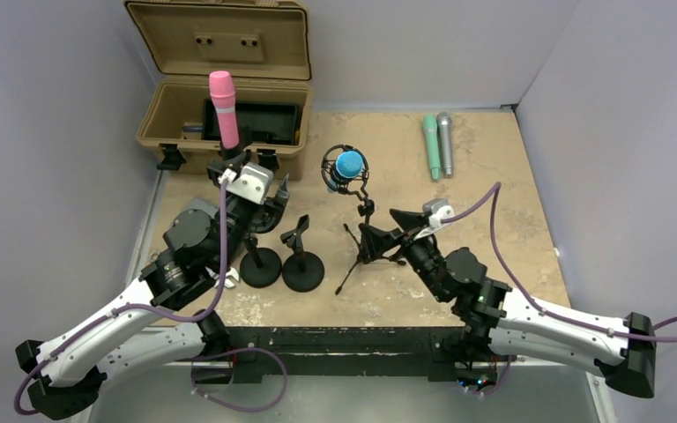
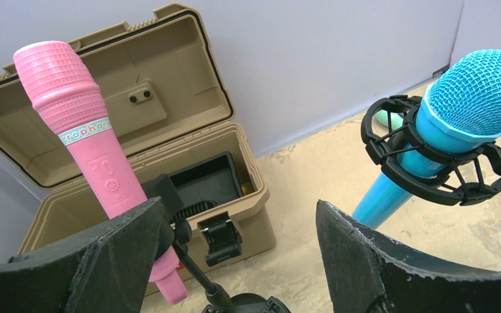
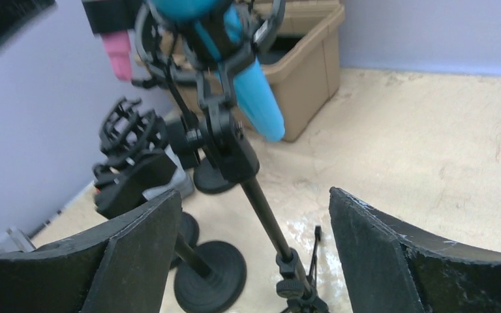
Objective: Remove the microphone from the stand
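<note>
Toward the left rear of the counter (image 1: 494, 220), the pink microphone (image 2: 81, 140) is held upright in a black clip (image 2: 163, 192), just beside one finger of the left hand (image 2: 238, 215), which is spread wide and empty. The right hand (image 3: 254, 202) is likewise open around the tripod pole (image 3: 264, 215) under the blue microphone (image 2: 476, 98). If the smooth, tapered plastic body is pulled askew, the slim stand (image 2: 194, 274) could be tipped.

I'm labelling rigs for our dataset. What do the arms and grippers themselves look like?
The left arm and right arm have white link shells with black joints and bases. A purple cable runs along each to a light-grey wrist block. The fingers are matte black, broad, faceted wedges with rough edges. No markings legible.
</note>
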Robot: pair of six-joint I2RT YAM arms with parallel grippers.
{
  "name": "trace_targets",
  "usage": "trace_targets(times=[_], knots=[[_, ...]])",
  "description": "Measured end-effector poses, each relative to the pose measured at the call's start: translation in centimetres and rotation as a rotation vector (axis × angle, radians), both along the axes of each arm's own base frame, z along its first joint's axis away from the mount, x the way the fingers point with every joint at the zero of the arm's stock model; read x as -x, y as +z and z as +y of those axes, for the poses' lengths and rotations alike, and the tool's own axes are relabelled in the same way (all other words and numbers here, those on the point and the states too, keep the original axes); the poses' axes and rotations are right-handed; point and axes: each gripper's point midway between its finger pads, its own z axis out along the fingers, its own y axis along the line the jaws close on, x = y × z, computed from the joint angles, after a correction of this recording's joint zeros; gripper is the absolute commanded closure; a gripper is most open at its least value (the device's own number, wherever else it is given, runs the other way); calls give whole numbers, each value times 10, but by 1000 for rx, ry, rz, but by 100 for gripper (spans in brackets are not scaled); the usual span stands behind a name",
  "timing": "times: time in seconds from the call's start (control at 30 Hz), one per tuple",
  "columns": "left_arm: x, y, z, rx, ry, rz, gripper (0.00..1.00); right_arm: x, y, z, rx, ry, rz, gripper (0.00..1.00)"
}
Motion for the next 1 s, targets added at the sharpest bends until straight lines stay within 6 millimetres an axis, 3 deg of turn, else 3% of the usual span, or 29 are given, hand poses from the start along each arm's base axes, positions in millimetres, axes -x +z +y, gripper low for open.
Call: trace_targets(times=[0.13,0.3,0.4,0.53,0.6,0.77,1.0], knots=[[1,1,3,13,9,0,16,4,41,-16,-83,-23,-25,12],[0,1,5,22,24,5,16,0,107,-22,-156,-60,-50,12],[0,1,7,24,32,6,16,-7,152,-14,-171,-79,-58,11],[-1,1,7,25,37,7,16,-18,186,7,-140,-85,-61,11],[-1,1,8,26,39,8,16,-24,184,19,-100,-85,-54,12],[1,3,9,39,38,5,16,-37,157,46,30,-84,-17,18],[3,6,12,51,38,-2,16,-54,144,64,120,-141,20,29]])
